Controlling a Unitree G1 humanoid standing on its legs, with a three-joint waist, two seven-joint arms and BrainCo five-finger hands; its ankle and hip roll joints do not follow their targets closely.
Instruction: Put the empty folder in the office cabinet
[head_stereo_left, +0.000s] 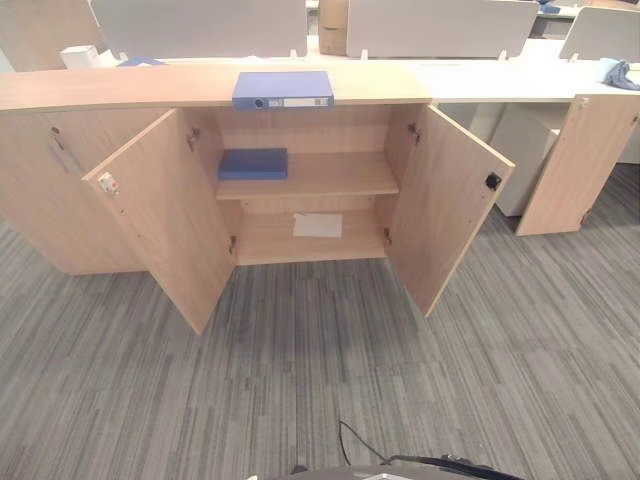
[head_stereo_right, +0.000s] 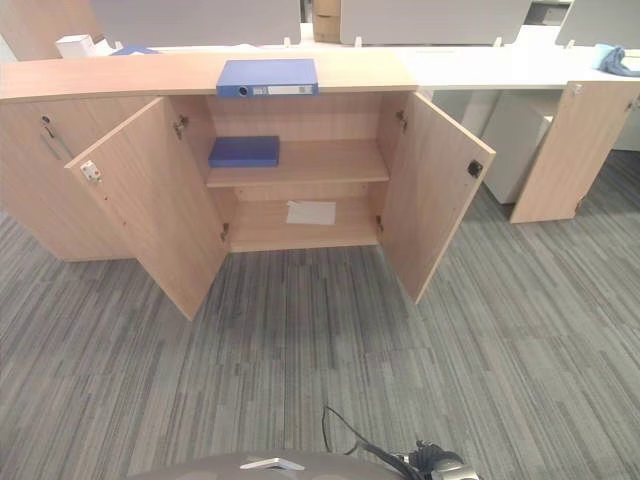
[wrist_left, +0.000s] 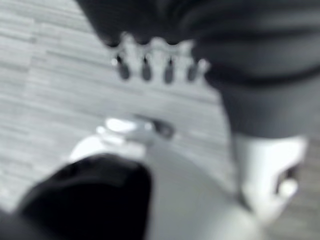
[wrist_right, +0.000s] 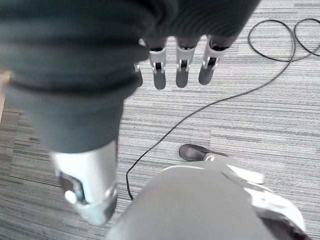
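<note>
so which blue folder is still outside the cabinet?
The blue folder lying flat on the cabinet top; the other blue one already lies on the upper shelf inside.

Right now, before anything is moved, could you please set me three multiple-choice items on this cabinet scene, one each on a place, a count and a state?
1. Where does the blue binder with the white spine label lie?
A. on the cabinet top
B. on the carpet
C. on the bottom shelf

2. How many blue folders are in or on the cabinet?
A. one
B. two
C. four

3. How do the cabinet doors stand?
A. both shut
B. one open
C. both open

Answers:
1 A: the blue binder rests on the cabinet top.
2 B: it, plus a blue folder on the upper shelf.
3 C: the left door and right door swing outward.
</note>
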